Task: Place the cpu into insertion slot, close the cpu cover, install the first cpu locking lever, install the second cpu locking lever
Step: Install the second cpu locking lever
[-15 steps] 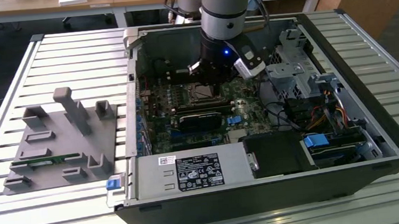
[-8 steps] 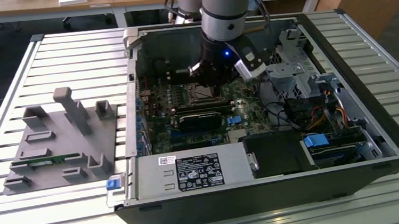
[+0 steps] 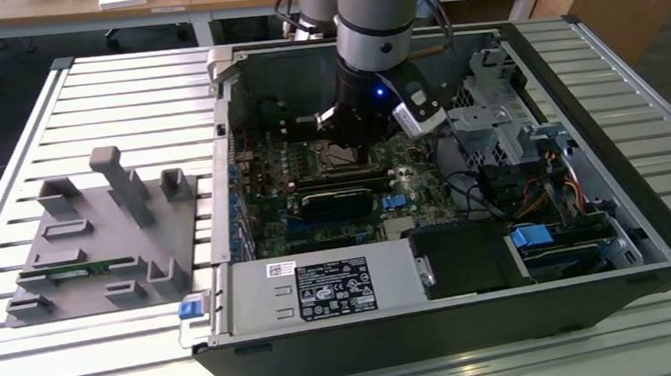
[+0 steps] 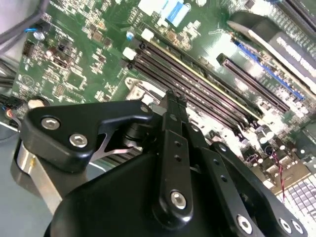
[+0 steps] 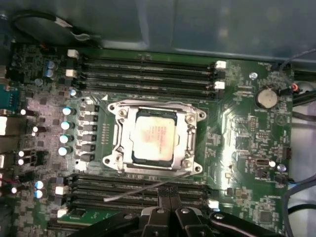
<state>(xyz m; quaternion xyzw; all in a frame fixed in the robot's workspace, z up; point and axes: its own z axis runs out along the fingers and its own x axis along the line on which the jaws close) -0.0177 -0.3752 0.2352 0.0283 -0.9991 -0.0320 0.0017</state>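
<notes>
cpu (image 5: 154, 137) seated under cpu cover (image 5: 187, 143) in first wrist view, tool (image 5: 168, 195) fingers pressed together, holding nothing

- The arm (image 3: 372, 10) is a grey cylinder with a silvery band
- Black wrist block, small blue light
- Gripper (image 4: 170, 106): matte black linkage plates, silver screw heads

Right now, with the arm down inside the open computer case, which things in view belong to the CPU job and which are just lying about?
Job:
- pale silvery square cpu, seated in the socket
- silvery metal cpu cover framing it
- thin metal lever beside the socket
- black gripper

Bystanders:
- long black memory slots
- round coin battery
- grey plastic fixture tray
- labelled grey power supply box
</notes>
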